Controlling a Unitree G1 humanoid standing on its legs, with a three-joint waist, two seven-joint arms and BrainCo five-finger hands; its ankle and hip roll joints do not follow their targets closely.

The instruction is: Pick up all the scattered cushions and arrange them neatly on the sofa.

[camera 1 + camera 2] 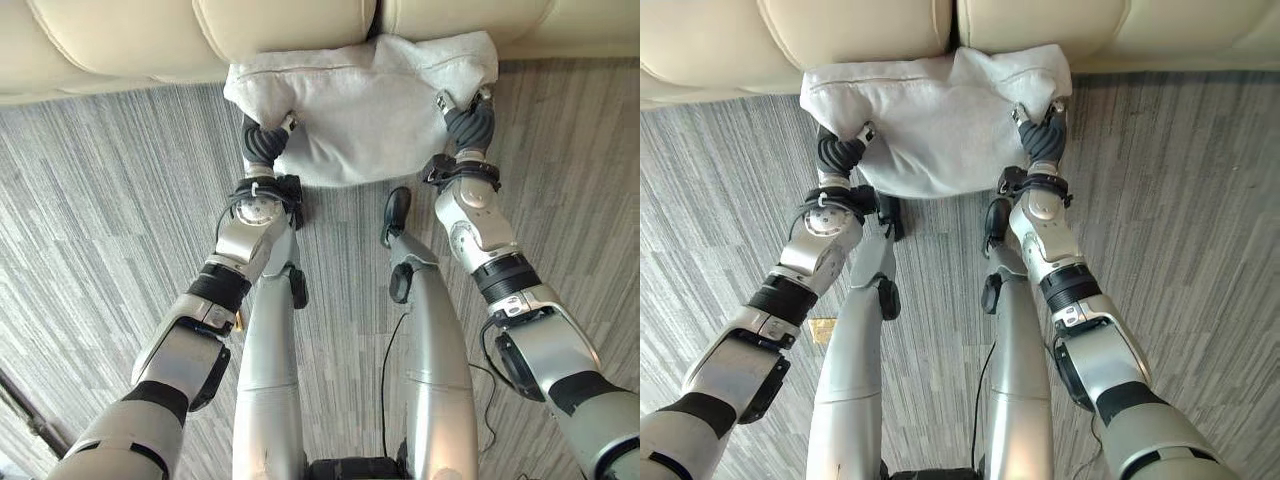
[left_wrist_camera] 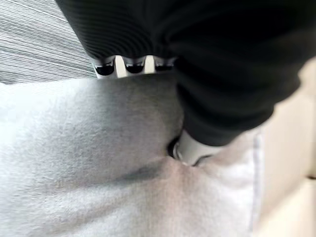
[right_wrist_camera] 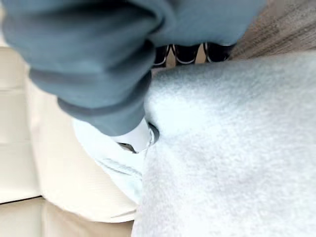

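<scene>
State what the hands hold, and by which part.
Both hold one grey cushion: left hand pinches its left edge, right hand its right edge, in front of the sofa.

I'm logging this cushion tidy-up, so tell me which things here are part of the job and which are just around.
Part of the job:
- grey cushion, held at the sofa's front edge
- cream sofa
- left hand, pinching the cushion's side
- right hand, pinching the other side

Just around:
- grey striped carpet
- small yellowish scrap on the carpet
</scene>
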